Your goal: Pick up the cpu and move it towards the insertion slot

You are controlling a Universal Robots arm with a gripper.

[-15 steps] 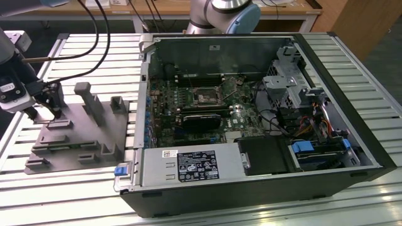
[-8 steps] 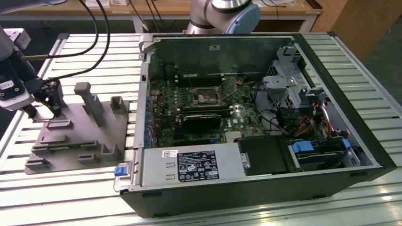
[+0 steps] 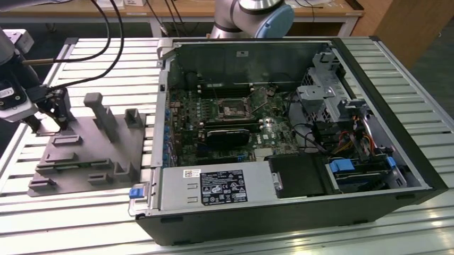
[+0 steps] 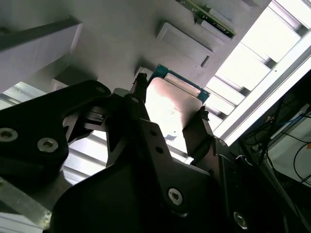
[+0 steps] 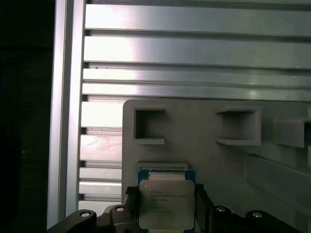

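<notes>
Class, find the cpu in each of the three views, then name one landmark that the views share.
First wrist view: the cpu sits between the fingers of the gripper, silvery top to the camera, over the grey fixture plate.
Second wrist view: the cpu glares bright between those fingers, with the plate behind it.
Exterior view: too small to make out; the gripper marks its spot at the plate's corner, on the exterior view's left.
Shared landmark: the grey fixture plate.
</notes>
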